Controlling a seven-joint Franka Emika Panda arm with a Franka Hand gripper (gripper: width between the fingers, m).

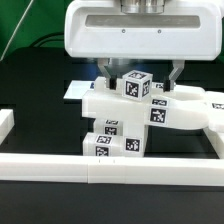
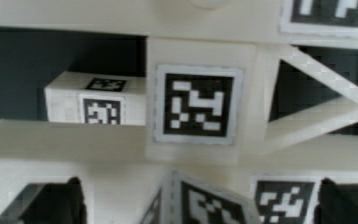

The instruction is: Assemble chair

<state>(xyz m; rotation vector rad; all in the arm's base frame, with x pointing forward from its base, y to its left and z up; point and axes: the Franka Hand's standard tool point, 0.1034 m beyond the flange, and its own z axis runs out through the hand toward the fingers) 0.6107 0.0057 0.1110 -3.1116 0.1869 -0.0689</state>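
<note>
The partly joined white chair [image 1: 160, 112] stands in the middle of the table, its chunky pieces bearing black-and-white tags. A small tagged block [image 1: 137, 86] sits on top of it. My gripper [image 1: 140, 78] hangs straight above, open, one finger on each side of that block with a gap on both sides. In the wrist view the dark fingertips [image 2: 43, 205] stand far apart around the tagged block [image 2: 220, 200]. Beyond it I see a tagged post [image 2: 197, 100], a cut-out frame [image 2: 322, 95] and another tagged block [image 2: 91, 100]. Nothing is held.
A long white border rail [image 1: 110, 168] runs along the front of the table and a short stretch [image 1: 5, 122] turns up the exterior view's left. The flat marker board [image 1: 78, 90] lies behind the chair. The table top is black.
</note>
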